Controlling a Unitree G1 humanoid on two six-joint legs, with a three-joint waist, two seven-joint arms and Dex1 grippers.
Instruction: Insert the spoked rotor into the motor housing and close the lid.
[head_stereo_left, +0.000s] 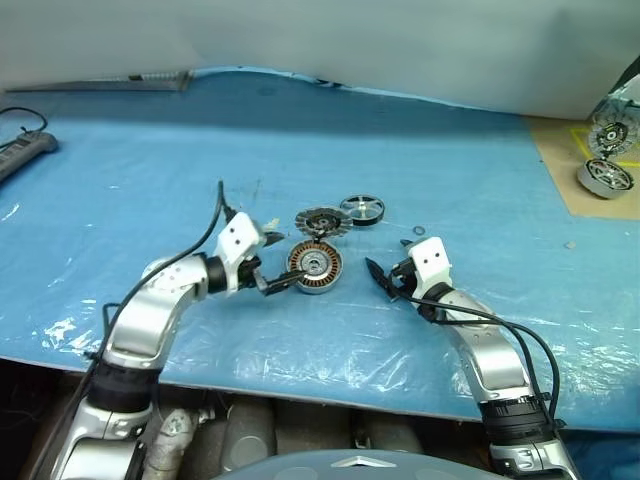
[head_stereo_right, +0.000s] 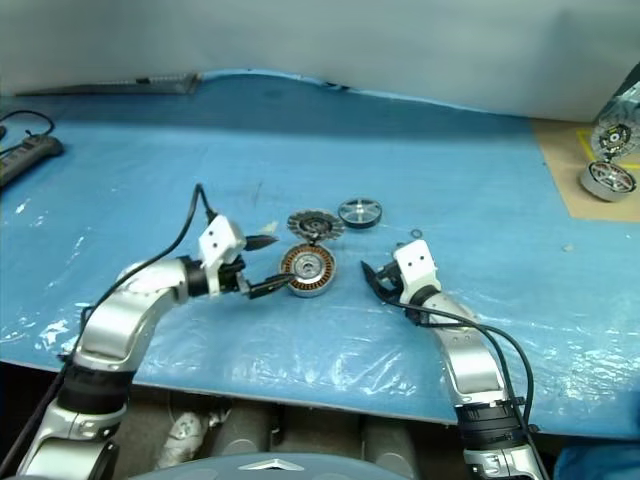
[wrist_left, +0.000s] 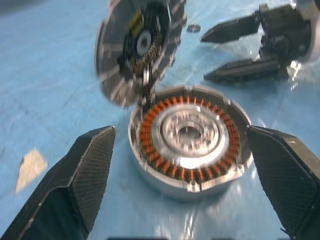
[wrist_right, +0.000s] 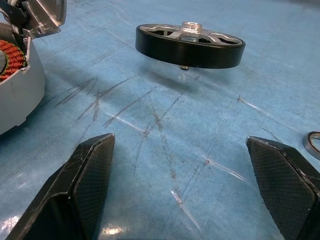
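Nothing of the assembly looks done yet, as far as I can judge. The motor housing (head_stereo_left: 315, 267) sits open on the blue-covered counter (head_stereo_left: 120, 180), its ring of copper windings and silver hub bare to view, and nothing is seated inside it. The spoked rotor (head_stereo_left: 361, 209) lies apart on the counter, beyond the housing and toward the robot's right, resting on its own. The lid (head_stereo_left: 322, 222) is off too: it stands tilted just behind the housing, finned face showing, its lower edge seeming to touch the housing's rim in the left wrist view, though I cannot be sure it leans on it.

The left hand (head_stereo_left: 272, 281) hangs just beside the housing on its left, fingers spread wide and holding nothing; from its wrist camera the housing lies between the two pads. The right hand (head_stereo_left: 383, 279) hovers to the housing's right, also spread and empty, pointing roughly toward the rotor.

So both steps remain: the rotor has to be picked up and set into the housing, then the lid laid over it. A small washer-like ring (head_stereo_left: 417, 231) lies near the right hand.
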